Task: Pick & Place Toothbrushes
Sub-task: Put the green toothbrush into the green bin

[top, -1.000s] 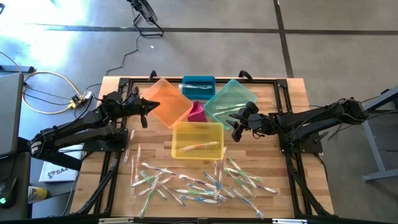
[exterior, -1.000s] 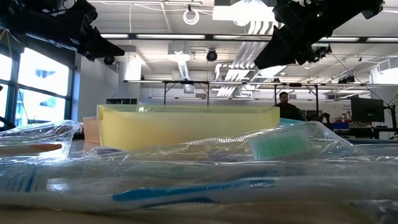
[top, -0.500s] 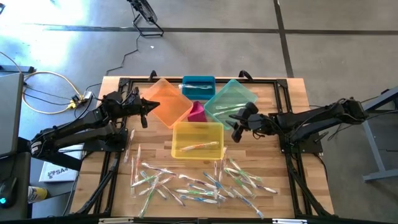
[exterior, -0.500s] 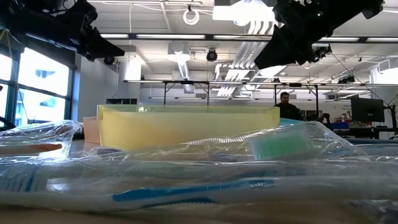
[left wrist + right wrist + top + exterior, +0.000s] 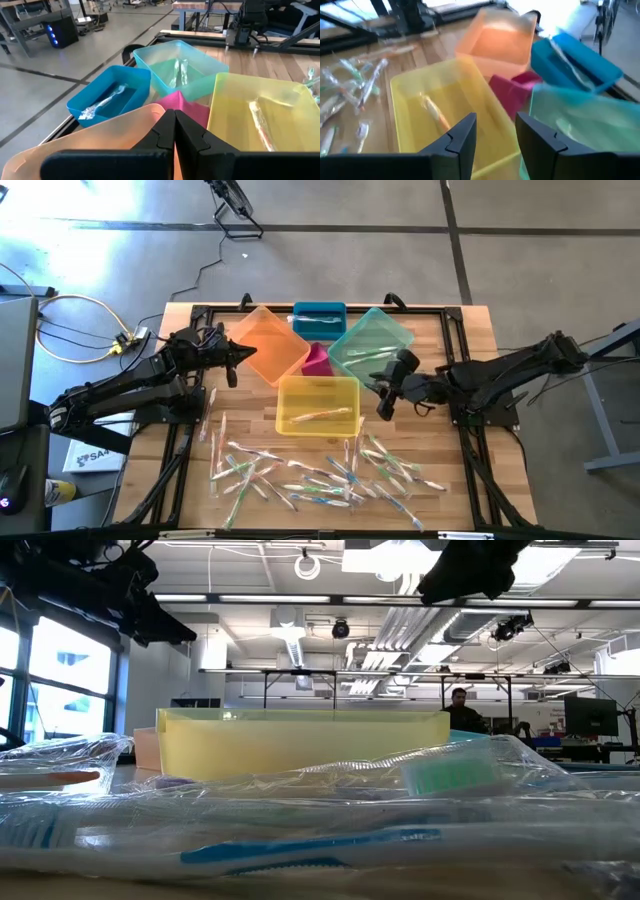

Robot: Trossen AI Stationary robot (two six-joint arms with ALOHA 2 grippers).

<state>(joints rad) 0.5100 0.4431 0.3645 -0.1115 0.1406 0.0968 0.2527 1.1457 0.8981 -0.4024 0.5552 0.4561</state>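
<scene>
The toothbrushes (image 5: 320,472) are found mostly in a loose heap on the near part of the table (image 5: 450,340), with single wrapped ones already lying in the yellow bin and the blue bin (image 5: 319,320) and two in the teal bin. The right gripper (image 5: 383,401) is held above the table just right of the yellow bin, its fingers parted and empty, so a fresh pick is judged to be in hand. The left gripper (image 5: 233,361), fingers pressed together on nothing, is parked at the orange bin (image 5: 267,345); a descent of the right gripper onto one brush at the heap's right edge is called for next.
</scene>
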